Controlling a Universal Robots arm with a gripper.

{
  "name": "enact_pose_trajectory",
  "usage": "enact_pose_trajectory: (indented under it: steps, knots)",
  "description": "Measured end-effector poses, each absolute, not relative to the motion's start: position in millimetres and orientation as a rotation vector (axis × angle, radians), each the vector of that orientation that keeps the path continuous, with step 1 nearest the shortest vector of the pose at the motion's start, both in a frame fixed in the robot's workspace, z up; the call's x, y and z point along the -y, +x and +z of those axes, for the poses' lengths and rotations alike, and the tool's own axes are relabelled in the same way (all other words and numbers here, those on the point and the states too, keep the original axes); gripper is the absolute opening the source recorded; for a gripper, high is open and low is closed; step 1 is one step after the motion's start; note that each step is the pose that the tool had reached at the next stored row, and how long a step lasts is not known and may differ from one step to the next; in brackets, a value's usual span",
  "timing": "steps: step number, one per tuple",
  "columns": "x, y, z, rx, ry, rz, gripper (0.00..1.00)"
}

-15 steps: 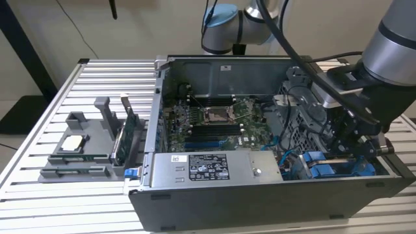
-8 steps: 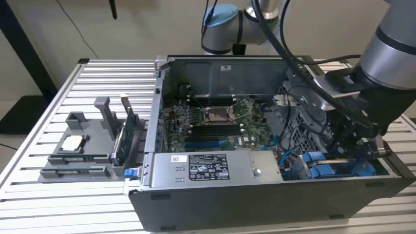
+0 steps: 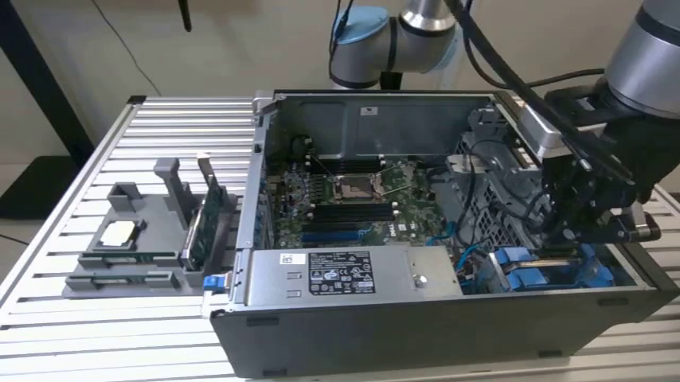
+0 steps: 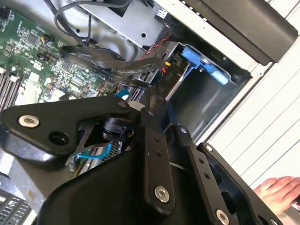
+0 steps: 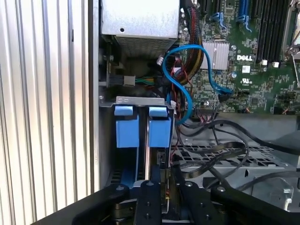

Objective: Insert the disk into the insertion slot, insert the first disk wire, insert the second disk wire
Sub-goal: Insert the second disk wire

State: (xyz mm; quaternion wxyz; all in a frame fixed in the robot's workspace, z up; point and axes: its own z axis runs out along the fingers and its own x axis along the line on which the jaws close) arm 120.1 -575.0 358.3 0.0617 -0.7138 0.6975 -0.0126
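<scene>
The disk [image 5: 159, 133], in its bright blue carrier, stands on edge inside the insertion slot [image 5: 140, 101], the grey metal drive cage in the near corner of the open computer case [image 3: 425, 334] on the exterior view's right. Just beside it in the cage sits another blue-fronted drive unit [image 5: 126, 131], the two blue fronts side by side and level with each other. The gripper [image 5: 154, 187] hangs low over that corner of the case, right above the disk's carrier; its black linkages come together over the thin edge of the disk, but I cannot tell whether the fingers are pinching it or merely close around it. In the exterior view the gripper [image 3: 579, 235] reaches down into the case directly above the blue carriers [image 3: 542, 270].

A light blue cable [image 5: 180, 70] loops from the motherboard [image 5: 248, 61] toward the cage, and a bundle of black cables [image 5: 220, 150] lies across the perforated metal next to the disk. The power supply [image 3: 351, 274], with a white label, runs along the case's near edge. On the slatted table [image 3: 95, 183], toward the exterior view's left edge, a grey holder [image 3: 143, 239] carries upright circuit cards. In the second wrist view a person's hand [image 4: 279, 192] rests on the table beside the case.
</scene>
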Motion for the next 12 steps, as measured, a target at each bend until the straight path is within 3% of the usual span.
enact_pose_trajectory:
  steps: [12]
  knots:
    - [575, 120, 380, -2.114, -2.153, -0.038, 0.24]
